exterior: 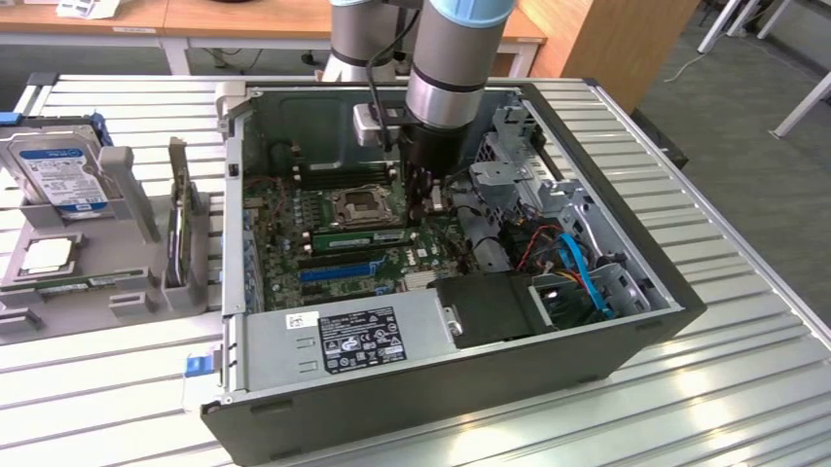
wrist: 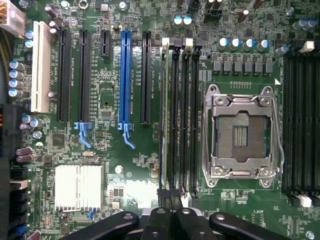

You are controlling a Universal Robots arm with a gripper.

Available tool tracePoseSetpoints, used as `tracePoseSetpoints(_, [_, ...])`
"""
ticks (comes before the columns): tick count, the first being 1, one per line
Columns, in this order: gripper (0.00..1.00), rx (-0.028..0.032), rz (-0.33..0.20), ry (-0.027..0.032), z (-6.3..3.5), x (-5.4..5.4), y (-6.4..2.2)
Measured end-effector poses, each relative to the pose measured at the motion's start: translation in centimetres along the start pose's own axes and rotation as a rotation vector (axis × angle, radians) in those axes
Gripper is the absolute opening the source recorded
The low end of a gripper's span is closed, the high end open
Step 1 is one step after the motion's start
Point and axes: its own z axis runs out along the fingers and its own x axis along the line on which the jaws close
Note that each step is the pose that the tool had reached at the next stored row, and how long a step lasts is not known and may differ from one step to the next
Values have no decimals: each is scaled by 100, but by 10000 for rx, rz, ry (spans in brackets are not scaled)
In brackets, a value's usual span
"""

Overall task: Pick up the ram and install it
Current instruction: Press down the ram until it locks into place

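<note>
The ram (exterior: 353,237) is a thin green stick standing on edge in a black memory slot of the motherboard (exterior: 279,229), just beside the CPU socket (exterior: 360,206). From the wrist it appears edge-on as a narrow line (wrist: 164,120) in the outermost slot of the bank (wrist: 180,120). My gripper (exterior: 429,204) reaches down into the open computer case, over one end of that slot bank. Its black fingers (wrist: 159,220) are shut together, gripper (wrist: 171,217), with nothing visible between them. I cannot tell whether they touch the ram's end.
The blue expansion slot (wrist: 125,80) and black slots lie beside the memory bank. A power supply (exterior: 350,336), drive cage (exterior: 520,175) and blue cables (exterior: 578,268) crowd the case. A grey tray (exterior: 130,292) with a hard drive (exterior: 58,175) sits at the exterior view's left.
</note>
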Motion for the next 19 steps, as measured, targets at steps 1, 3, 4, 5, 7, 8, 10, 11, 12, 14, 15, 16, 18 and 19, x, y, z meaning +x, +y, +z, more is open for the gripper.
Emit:
tracePoseSetpoints(1, [10,0,0,-1,-16,0,0])
tracePoseSetpoints(3, [10,-1,0,0,-48,0,1])
tracePoseSetpoints(4, [10,-2,0,0,-63,0,1])
tracePoseSetpoints(5, [10,-2,0,0,-79,0,2])
tracePoseSetpoints(7, [10,-2,0,0,-105,-1,2])
tracePoseSetpoints(8, [10,-2,0,-1,-116,-1,3])
tracePoseSetpoints(10, [10,-2,0,0,-138,-1,3])
tracePoseSetpoints(11, [10,-2,0,0,-148,-1,3])
tracePoseSetpoints(12, [10,-2,0,-1,-151,-1,3])
tracePoseSetpoints(14, [10,-2,0,-2,-151,-1,3])
tracePoseSetpoints(15, [10,-2,0,-2,-151,-1,3])
tracePoseSetpoints(16, [10,-2,-1,-2,-151,-1,3])
tracePoseSetpoints(18, [10,-2,-1,-1,-152,-1,4])
tracePoseSetpoints(19, [10,-2,-1,-1,-151,-1,8])
